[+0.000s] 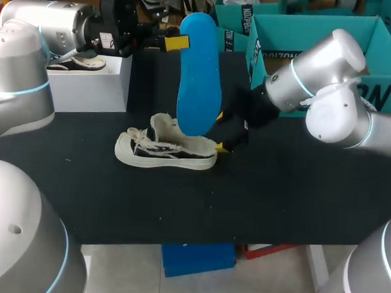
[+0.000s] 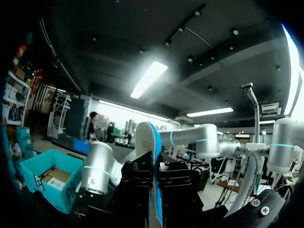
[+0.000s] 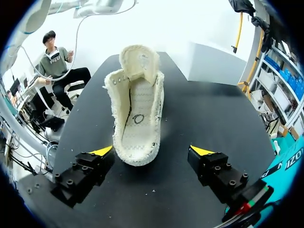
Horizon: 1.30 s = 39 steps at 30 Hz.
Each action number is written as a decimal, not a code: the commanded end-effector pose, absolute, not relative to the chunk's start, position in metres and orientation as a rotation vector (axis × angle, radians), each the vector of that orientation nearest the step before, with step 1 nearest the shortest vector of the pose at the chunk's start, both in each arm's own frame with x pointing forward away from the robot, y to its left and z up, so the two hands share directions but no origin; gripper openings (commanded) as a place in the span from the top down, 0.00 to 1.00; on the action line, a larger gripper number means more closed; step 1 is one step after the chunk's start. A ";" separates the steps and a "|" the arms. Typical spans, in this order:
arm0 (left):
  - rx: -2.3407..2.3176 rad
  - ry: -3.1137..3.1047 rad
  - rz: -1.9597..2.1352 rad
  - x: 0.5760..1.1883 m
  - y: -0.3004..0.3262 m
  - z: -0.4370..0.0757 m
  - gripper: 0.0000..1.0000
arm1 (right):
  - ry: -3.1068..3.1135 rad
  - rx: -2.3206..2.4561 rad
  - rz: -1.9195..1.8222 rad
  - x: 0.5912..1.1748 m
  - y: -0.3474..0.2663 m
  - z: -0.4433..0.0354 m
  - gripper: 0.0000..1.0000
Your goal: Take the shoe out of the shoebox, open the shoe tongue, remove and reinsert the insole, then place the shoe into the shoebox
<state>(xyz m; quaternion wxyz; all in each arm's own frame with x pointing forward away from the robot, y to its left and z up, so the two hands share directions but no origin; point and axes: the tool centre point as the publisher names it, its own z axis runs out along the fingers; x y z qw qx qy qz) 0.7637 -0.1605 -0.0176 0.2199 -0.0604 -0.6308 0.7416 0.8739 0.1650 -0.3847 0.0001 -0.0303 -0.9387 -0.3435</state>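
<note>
At the left, a white box [image 1: 88, 85] stands on the black table [image 1: 277, 201]. The left gripper [image 1: 175, 41] is closed on the upper end of the blue insole [image 1: 199, 76]. The insole hangs upright, with its lower end over the opening of the shoe [image 1: 166, 149]. The left wrist view shows the insole's edge clamped between the black fingers [image 2: 135, 183]. The white shoe stands on its sole on the table, tongue lifted. The right gripper [image 3: 152, 151] is wide open, and the heel lies between its fingers without touching them. The teal shoebox [image 1: 327, 48] is at the far right.
</note>
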 end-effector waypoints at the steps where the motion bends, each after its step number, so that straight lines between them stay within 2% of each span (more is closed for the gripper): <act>1: -0.163 -1.749 2.055 0.762 -0.161 -0.018 1.00 | -2.976 -0.080 -0.898 0.882 0.171 -0.375 0.00; 12: -0.163 -1.749 2.055 0.762 -0.161 -0.018 1.00 | -3.069 -0.100 -0.629 0.881 0.179 -0.361 0.00; 39: -0.163 -1.749 2.055 0.762 -0.161 -0.018 1.00 | -3.124 -0.035 -0.295 0.888 0.208 -0.361 0.00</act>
